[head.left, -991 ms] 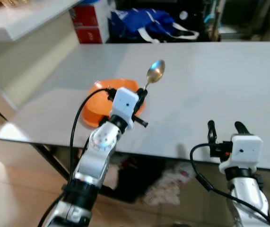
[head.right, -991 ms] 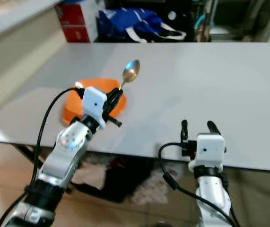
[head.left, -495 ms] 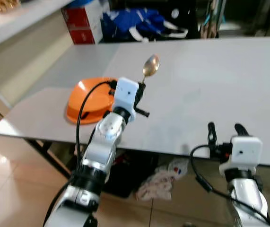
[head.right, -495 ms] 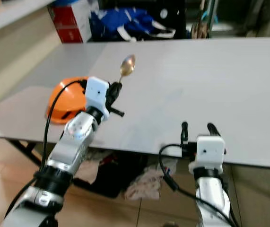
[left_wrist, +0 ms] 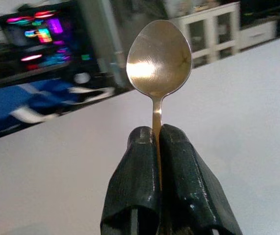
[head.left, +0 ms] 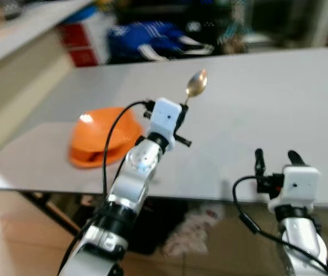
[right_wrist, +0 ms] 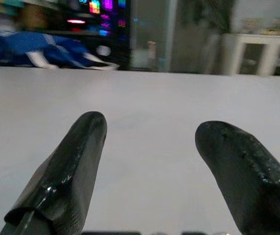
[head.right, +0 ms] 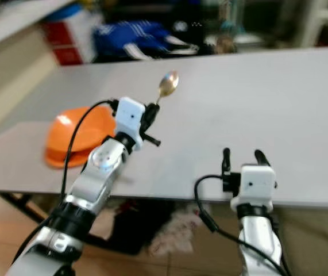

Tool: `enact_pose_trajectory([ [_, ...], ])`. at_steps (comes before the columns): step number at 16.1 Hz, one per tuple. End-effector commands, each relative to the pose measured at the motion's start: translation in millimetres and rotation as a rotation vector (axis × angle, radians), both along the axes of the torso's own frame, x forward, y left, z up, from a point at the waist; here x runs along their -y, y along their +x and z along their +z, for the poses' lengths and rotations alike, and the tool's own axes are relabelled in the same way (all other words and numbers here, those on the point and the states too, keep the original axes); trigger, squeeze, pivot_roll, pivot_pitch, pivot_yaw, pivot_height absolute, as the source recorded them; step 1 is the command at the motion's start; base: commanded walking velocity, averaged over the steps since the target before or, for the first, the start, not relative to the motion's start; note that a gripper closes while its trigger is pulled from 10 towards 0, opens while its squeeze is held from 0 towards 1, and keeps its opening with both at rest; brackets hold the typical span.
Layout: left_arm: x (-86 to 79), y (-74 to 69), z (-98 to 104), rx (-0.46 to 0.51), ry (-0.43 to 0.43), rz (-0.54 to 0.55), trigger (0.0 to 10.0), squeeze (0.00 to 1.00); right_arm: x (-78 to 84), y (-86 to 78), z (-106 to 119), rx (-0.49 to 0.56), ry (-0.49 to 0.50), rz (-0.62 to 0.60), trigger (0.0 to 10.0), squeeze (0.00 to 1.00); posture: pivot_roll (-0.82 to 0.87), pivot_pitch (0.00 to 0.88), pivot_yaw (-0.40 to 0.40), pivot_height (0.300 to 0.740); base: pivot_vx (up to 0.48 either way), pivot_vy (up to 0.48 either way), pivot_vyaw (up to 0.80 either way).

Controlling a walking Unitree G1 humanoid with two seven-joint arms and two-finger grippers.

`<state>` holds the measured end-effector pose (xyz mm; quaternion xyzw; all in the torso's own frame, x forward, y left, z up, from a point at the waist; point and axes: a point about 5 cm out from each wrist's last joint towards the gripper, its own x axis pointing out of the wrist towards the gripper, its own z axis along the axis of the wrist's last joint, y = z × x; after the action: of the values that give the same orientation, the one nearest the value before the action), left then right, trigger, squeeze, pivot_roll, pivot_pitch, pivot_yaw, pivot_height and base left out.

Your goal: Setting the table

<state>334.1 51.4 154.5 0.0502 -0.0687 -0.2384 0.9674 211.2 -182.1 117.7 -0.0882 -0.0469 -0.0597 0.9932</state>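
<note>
A gold-coloured metal spoon [head.left: 196, 84] stands bowl-up above the grey table [head.left: 255, 109], and my left gripper [head.left: 179, 112] is shut on its handle. In the left wrist view the spoon [left_wrist: 159, 61] rises from between the two black fingers [left_wrist: 135, 186]. An orange bowl [head.left: 103, 135] lies upside down on the table to the left of that arm, near the front edge. My right gripper [head.left: 277, 155] hangs open at the table's front edge on the right, its fingers [right_wrist: 73, 166] apart with nothing between them.
A blue bag [head.left: 152, 39] and a red box [head.left: 78, 43] sit behind the table's far edge. A pale counter [head.left: 20, 26] runs along the left. Rags and dark clutter [head.left: 195, 224] lie on the floor under the table.
The whole picture has shifted left, so the camera has moved. The left arm still holds the spoon upright, now further from the orange bowl. The right gripper has moved too.
</note>
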Motion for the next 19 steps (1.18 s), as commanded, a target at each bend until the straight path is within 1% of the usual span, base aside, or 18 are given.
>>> enact_pose_trajectory([
  [1, -7.2, 4.0, 3, -0.001, 0.004, 0.025, 0.0, 0.0, -5.8, 0.9, 1, 0.003, 0.01, 0.016, 10.0, 0.0, -0.13, 0.0, 0.153, 0.723, 0.0, 0.0, 0.0],
  [2, -6.0, 4.2, 3, -0.007, -0.001, 0.024, 0.0, 0.0, -5.9, 0.8, 1, 0.002, 0.01, 0.016, 10.0, 0.0, -0.13, 0.0, 0.152, 0.723, 0.0, 0.0, 0.0],
  [4, 3.4, 6.4, 5, -0.041, -0.031, 0.012, 0.0, 0.0, -5.8, 1.0, 1, 0.0, 0.01, 0.017, 10.0, 0.0, -0.13, 0.0, 0.148, 0.723, 0.0, 0.0, 0.0],
  [6, 23.9, 11.0, 7, -0.1, -0.072, -0.026, 0.0, 0.0, -6.5, 2.3, 1, -0.002, 0.009, 0.024, 10.0, 0.0, -0.13, 0.0, 0.135, 0.723, 0.0, 0.0, 0.0],
  [7, 40.8, 13.8, 9, -0.14, -0.095, -0.061, 0.0, 0.0, -7.5, 3.5, 1, -0.004, 0.006, 0.032, 10.0, 0.0, -0.13, 0.0, 0.132, 0.723, 0.0, 0.0, 0.0],
  [8, 52.5, 15.3, 11, -0.173, -0.112, -0.086, 0.0, 0.0, -8.2, 4.0, 2, -0.002, 0.003, 0.038, 10.0, 0.0, -0.14, 0.0, 0.134, 0.723, 0.0, 0.0, 0.0],
  [10, 67.4, 19.9, 10, -0.274, -0.169, -0.076, 0.0, 0.0, -7.1, 3.1, 3, -0.001, -0.002, 0.035, 10.0, 0.0, -0.16, 0.0, 0.144, 0.723, 0.0, 0.0, 0.0],
  [13, 75.6, 20.3, 0, -0.362, -0.152, -0.064, 0.0, 0.0, -6.9, -1.3, 3, -0.005, -0.002, 0.024, 10.0, 0.0, -0.18, 0.0, 0.147, 0.723, 0.0, 0.0, 0.0],
  [14, 76.8, 20.1, -1, -0.371, -0.149, -0.065, 0.0, 0.0, -7.2, -1.9, 3, -0.006, -0.002, 0.025, 10.0, 0.0, -0.18, 0.0, 0.147, 0.723, 0.0, 0.0, 0.0],
  [16, 84.5, 18.9, -7, -0.435, -0.13, -0.066, 0.0, 0.0, -8.8, -6.1, 3, -0.016, -0.002, 0.027, 10.0, 0.0, -0.19, 0.0, 0.15, 0.723, 0.0, 0.0, 0.0],
  [19, 93.0, 15.8, -11, -0.492, -0.119, -0.055, 0.0, 0.0, -12.1, -10.8, 2, -0.03, 0.003, 0.033, 10.0, 0.0, -0.19, 0.0, 0.154, 0.723, 0.0, 0.0, 0.0],
])
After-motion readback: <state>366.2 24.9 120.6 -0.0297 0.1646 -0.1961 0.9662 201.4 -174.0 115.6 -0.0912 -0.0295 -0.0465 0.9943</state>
